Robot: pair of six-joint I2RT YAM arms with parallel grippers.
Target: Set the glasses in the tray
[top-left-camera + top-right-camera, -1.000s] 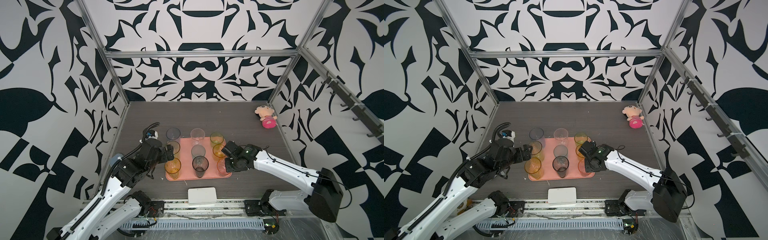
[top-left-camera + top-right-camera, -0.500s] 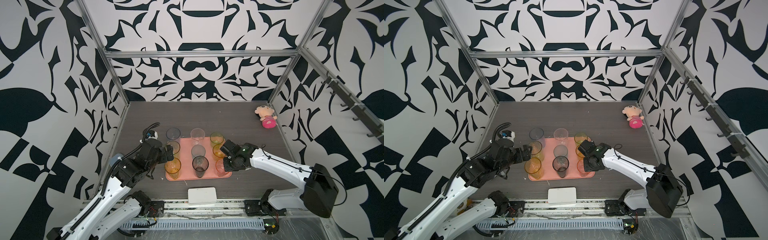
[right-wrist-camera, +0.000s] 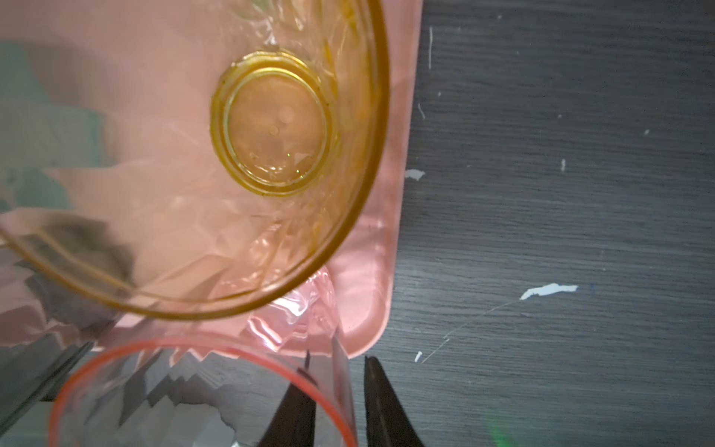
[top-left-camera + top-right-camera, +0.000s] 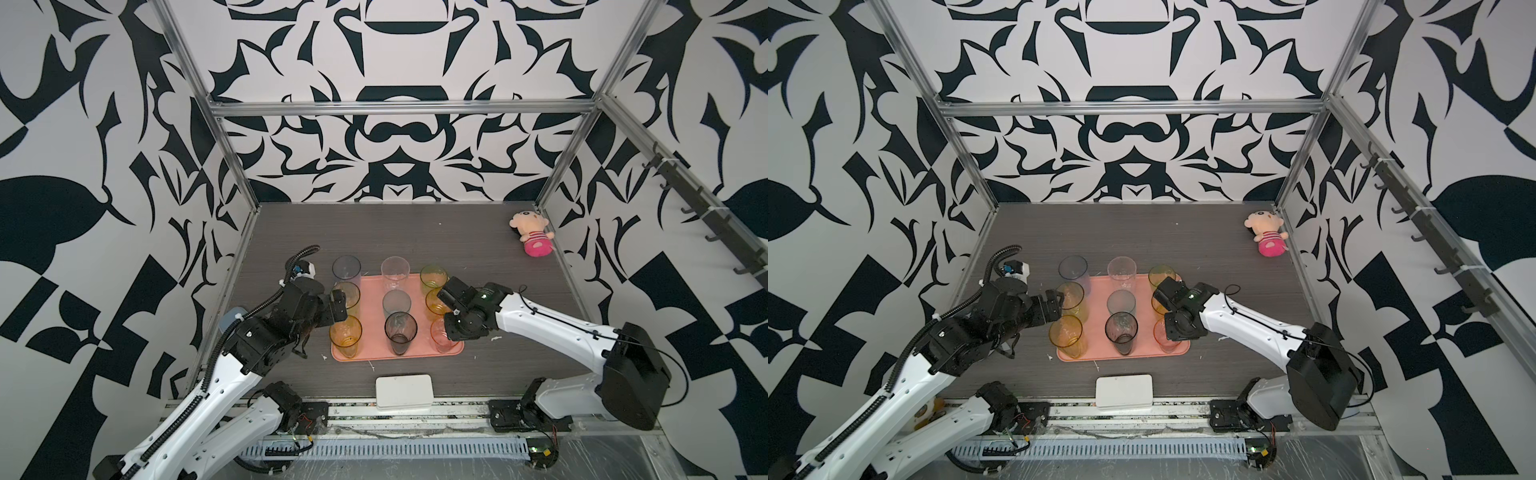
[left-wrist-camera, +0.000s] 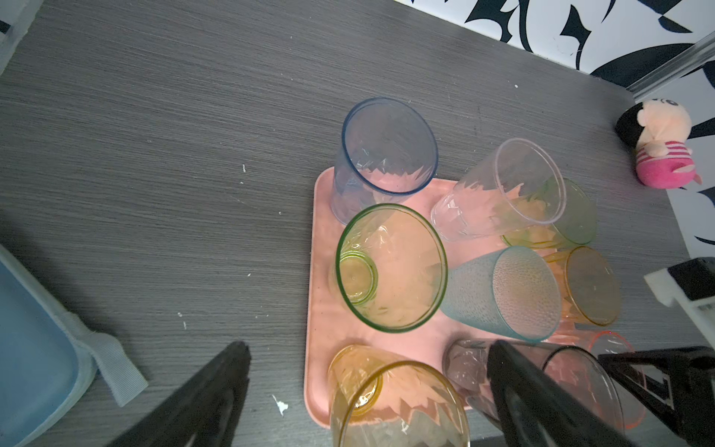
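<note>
At the near right corner of the tray point(image 4: 374, 316), the wall of the pink glass point(image 4: 439, 337) is being straddled, not pinched, by the slightly parted jaws of the right gripper point(image 3: 337, 356). Nothing is being held by the wide-open left gripper point(image 5: 365, 350) beside the tray. Farther back, the blue-grey glass point(image 5: 387, 147) is being borne inside the far left corner; all nine are being judged placed.

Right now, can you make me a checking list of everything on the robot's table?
Surface: dark table, small white flecks.
Job's things: nine glasses upright on the pink tray; pink glass at its front right corner.
Clutter: plush doll, white box.
Grippers: left gripper, fingers wide, empty; right gripper, fingers slightly apart astride the pink glass's wall.
Cables: black hose on left arm; thin wire along right arm.
Surroundings: patterned walls, metal frame.
</note>
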